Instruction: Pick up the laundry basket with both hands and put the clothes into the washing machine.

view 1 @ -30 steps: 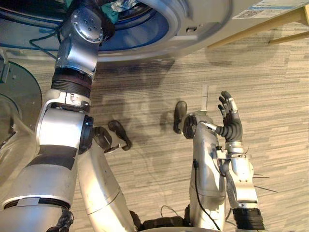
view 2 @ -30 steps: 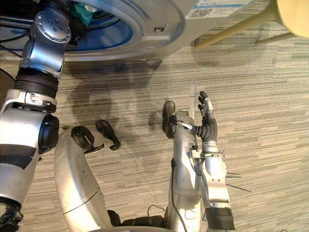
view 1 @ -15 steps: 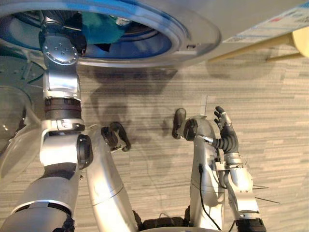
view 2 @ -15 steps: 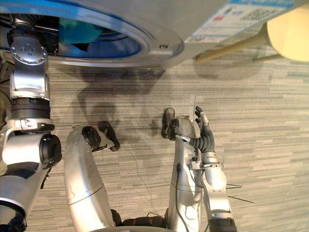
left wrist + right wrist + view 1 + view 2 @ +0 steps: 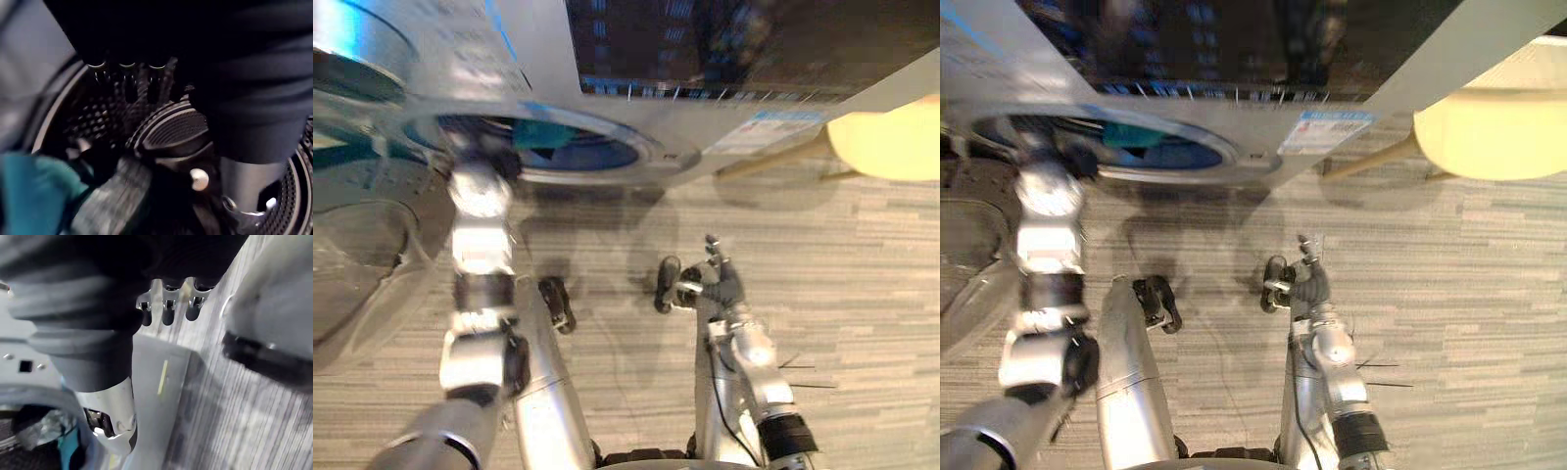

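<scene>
My view has tilted up. My left hand (image 5: 126, 77) is still inside the washing machine drum (image 5: 597, 157), fingers slack, beside the teal garment (image 5: 538, 134) at upper left. My right hand (image 5: 716, 262) hangs open, mid-frame. Some clothes look delivered.

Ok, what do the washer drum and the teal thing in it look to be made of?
The drum looks like metal with a dull sheen: rows of small holes dot its wall. The teal cloth looks like soft matte fabric, bunched in folds; fibre unclear.

Right hand (image 5: 717, 272) upright and relaxed.
</scene>
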Robot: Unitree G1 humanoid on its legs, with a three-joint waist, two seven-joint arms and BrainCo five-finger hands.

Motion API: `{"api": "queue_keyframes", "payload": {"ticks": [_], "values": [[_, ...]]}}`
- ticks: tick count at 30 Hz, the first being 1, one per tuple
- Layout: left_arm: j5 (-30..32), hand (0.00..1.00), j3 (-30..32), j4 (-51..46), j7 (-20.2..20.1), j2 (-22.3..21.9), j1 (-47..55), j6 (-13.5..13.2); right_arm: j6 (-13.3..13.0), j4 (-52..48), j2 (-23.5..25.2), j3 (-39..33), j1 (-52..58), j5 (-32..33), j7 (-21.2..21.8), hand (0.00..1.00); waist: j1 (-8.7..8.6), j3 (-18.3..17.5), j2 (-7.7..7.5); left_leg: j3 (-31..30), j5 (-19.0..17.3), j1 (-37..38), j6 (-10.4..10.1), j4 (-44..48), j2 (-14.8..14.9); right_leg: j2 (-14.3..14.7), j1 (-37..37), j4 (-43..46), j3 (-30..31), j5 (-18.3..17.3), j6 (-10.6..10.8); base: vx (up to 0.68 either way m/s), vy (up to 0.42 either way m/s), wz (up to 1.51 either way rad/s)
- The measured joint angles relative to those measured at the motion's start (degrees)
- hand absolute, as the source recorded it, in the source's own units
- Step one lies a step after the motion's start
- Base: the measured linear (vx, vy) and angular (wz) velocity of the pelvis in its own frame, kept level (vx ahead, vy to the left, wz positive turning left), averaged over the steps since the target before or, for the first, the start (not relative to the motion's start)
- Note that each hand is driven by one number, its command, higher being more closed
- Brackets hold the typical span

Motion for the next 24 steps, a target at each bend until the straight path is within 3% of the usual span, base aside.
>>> {"api": "queue_keyframes", "payload": {"ticks": [2,4,8,14,16,19,24], "values": [[-2.4,0.00,-2.7,0.0,-2.1,-2.4,9.1,-1.5,0.8,0.1,-0.4,-0.2,2.2,0.1,-0.3,0.00,0.19,-1.6,0.56,0.7,1.2,6.4,-0.5,-5.1,-0.8,-0.1,6.5,-4.4,-0.8,0.2,0.2,0.14,-0.062,0.24],[-5.0,0.00,-4.6,0.3,-4.9,-3.2,18.4,-3.6,0.9,0.1,-1.5,-0.2,6.0,0.3,-0.3,0.00,0.88,-5.3,1.59,1.3,3.2,13.4,-0.8,-12.2,-1.8,-0.3,13.7,-10.4,-2.3,1.1,0.5,0.20,-0.047,0.27],[-4.9,0.00,-4.2,6.0,-7.1,-2.7,24.0,-5.1,1.1,2.9,-2.3,-0.8,7.4,1.6,-0.4,0.00,1.69,-7.6,2.07,3.0,7.6,25.1,-0.6,-24.0,-3.9,-1.1,25.1,-19.7,-4.2,3.5,1.1,0.16,-0.013,0.27],[-4.8,0.00,-3.5,20.4,-7.3,-1.1,27.2,-6.9,0.7,13.4,-2.0,-1.3,7.3,7.5,-0.7,0.00,1.58,-13.2,2.38,5.7,16.5,37.4,0.0,-44.3,-7.0,-0.6,36.3,-37.2,-6.1,10.5,2.5,0.10,0.026,0.11],[-4.6,0.00,-3.5,28.4,-8.5,-0.4,27.0,-7.1,0.7,22.0,-2.1,-1.8,6.1,9.4,-0.7,0.00,1.43,-14.8,3.22,6.6,20.6,42.2,0.2,-53.0,-7.8,1.1,41.0,-46.4,-6.5,15.0,3.0,0.08,0.063,-0.06],[-2.8,0.00,-3.5,33.3,-9.5,0.6,27.0,-7.2,0.7,28.0,-2.1,-3.4,5.9,10.8,-0.7,0.00,1.40,-15.6,3.93,7.0,22.9,46.9,0.2,-58.6,-8.0,3.0,47.1,-55.6,-6.7,19.6,3.3,0.06,0.067,-0.09],[-0.8,0.00,-3.5,37.3,-9.5,2.2,27.1,-7.2,0.6,32.7,-2.1,-4.7,5.4,12.3,-0.7,0.00,1.42,-16.6,3.77,8.8,22.9,51.2,0.2,-59.1,-8.2,4.4,51.7,-60.5,-4.1,22.5,3.5,-0.01,0.036,-0.25]]}}
